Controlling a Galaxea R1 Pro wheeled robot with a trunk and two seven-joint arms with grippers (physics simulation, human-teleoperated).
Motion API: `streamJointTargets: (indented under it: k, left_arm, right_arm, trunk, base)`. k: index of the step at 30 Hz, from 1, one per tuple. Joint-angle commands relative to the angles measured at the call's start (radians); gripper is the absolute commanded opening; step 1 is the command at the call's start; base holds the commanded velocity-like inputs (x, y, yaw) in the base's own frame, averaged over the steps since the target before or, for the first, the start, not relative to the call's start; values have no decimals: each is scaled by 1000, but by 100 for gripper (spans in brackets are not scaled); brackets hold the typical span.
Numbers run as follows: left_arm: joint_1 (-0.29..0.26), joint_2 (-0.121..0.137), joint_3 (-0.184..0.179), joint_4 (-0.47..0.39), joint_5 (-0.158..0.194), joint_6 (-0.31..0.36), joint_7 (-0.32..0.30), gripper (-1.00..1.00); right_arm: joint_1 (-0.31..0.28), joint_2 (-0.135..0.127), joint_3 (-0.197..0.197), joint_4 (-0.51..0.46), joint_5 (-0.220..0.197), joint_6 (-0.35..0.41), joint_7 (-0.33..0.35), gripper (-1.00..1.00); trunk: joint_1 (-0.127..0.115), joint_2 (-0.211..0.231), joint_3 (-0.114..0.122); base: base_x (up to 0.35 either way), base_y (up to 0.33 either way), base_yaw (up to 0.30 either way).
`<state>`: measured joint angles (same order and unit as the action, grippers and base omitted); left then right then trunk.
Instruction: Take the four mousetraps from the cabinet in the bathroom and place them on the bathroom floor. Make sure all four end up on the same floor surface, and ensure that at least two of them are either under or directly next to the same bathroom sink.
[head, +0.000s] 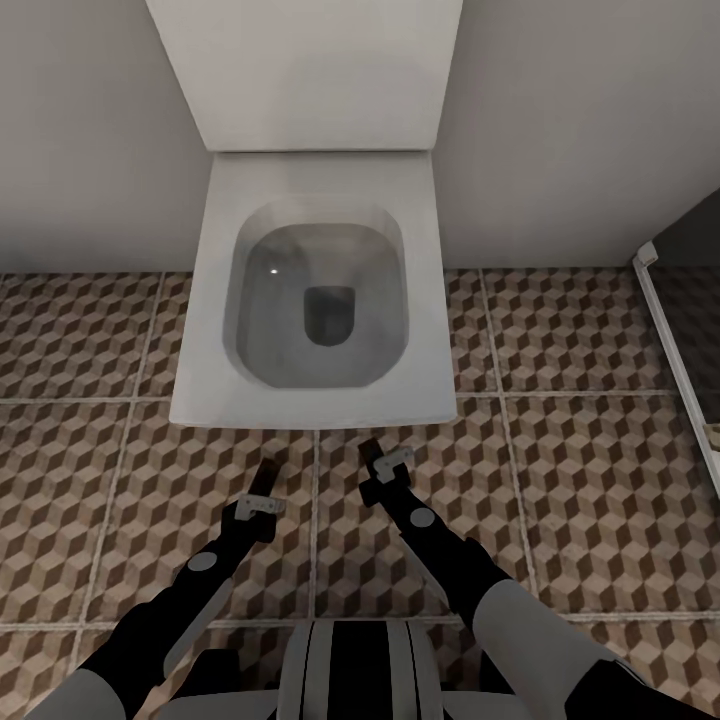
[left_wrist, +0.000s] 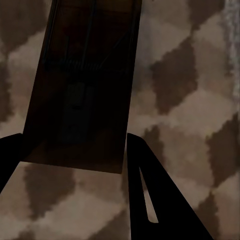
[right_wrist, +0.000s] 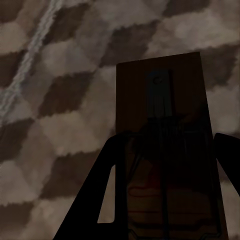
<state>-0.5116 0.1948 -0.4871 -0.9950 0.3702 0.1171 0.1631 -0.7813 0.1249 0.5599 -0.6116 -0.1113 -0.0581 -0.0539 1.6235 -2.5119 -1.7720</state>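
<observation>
We are carrying two mousetraps, one in each claw: the left gripper (head: 266, 478) is pinching a brown wooden mousetrap (head: 265, 476) just left of centre in the lower half of the head frame, and the right gripper (head: 374, 459) is clamped on a second mousetrap (head: 371, 452) just right of centre, both poised above the bathroom floor (head: 580, 480) in front of a white toilet (head: 315, 290). In the left wrist view, the board (left_wrist: 82, 85) is running from the top edge down to mid-frame, its dark wire parts showing on its face, with the black fingers (left_wrist: 160, 200) closing against its lower corners from either side. In the right wrist view, the other board (right_wrist: 167, 150) is rising from the bottom edge into the upper right, its metal plate and wire visible, and the two dark fingers (right_wrist: 100, 200) are gripping its long edges, narrowed to the width of the board. Beneath both traps the cube-patterned tiles are spreading in brown, beige and white, crossed by pale grout lines. The toilet bowl is filling the centre of the head frame, its raised lid leaning on the grey wall (head: 570, 130) at the top. At the right edge, a white-framed dark panel (head: 690, 330) is standing on the tiles.
</observation>
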Motion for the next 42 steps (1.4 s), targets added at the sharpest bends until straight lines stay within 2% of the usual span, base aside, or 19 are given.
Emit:
streamJointTargets:
  k: [1, 3, 4, 22, 30, 42]
  left_arm:
    - [-1, 2, -5, -2, 5, 4, 12, -100]
    - [-1, 2, -5, -2, 5, 4, 12, -100]
    - [-1, 2, -5, -2, 4, 4, 12, -100]
    - [-1, 2, -5, -1, 6, 4, 12, -100]
    - [-1, 2, -5, -1, 6, 4, 12, -100]
    - [-1, 2, -6, 0, 6, 4, 12, -100]
  right_arm:
    - [-1, -1, 6, 1, -11, -5, -4, -100]
    - [-1, -1, 6, 1, -11, -5, -4, -100]
    - [-1, -1, 6, 1, -11, -5, -4, 100]
    - [-1, -1, 6, 1, -11, -8, -4, 100]
    - [-1, -1, 7, 1, -11, -9, -4, 100]
    - [-1, -2, 8, 0, -11, -11, -4, 100]
  trunk:
    - [0, 0, 0]
    - [0, 0, 0]
    - [0, 0, 0]
    - [0, 0, 0]
    - [0, 0, 0]
    - [0, 0, 0]
  base:
    - [0, 0, 0]
    - [0, 0, 0]
    - [0, 0, 0]
    - [1, 0, 0]
    - [172, 0, 0]
    - [17, 0, 0]
